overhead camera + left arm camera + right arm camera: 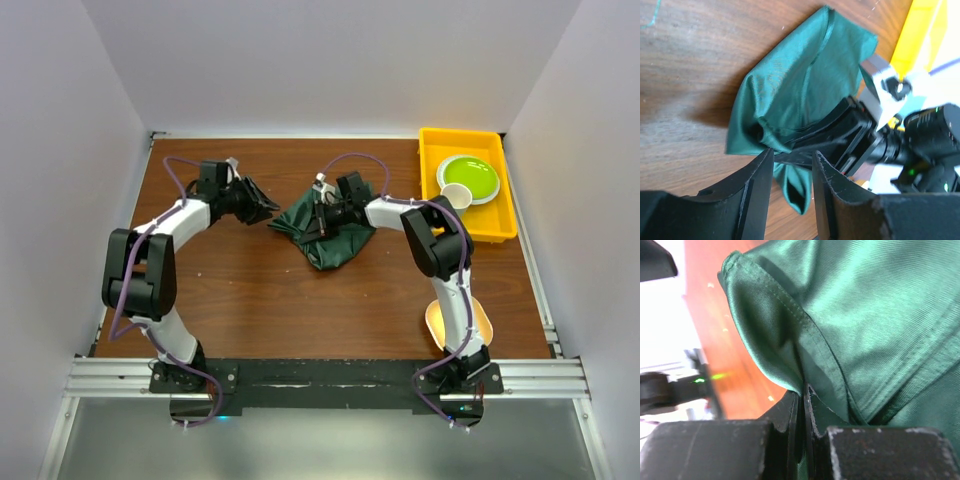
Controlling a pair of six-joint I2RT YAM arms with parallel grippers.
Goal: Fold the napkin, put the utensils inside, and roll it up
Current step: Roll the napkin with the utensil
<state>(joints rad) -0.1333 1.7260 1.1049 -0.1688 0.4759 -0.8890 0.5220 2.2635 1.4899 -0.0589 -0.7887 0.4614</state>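
Right end effector [803, 407] pinches the one napkin [870, 315]; left end effector [792, 172] gapes.

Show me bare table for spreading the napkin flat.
Widest bare table: from the napkin to the near edge. Smaller strip along the far edge, left of the yellow tray. Crowded right: tray, beige plate.

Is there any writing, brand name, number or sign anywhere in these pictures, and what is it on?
None can be read.
The napkin, yellow tray, green plate and wooden table are plain.
The left arm and right arm show no legible label. A green light glows on the right one, but it is no sign.
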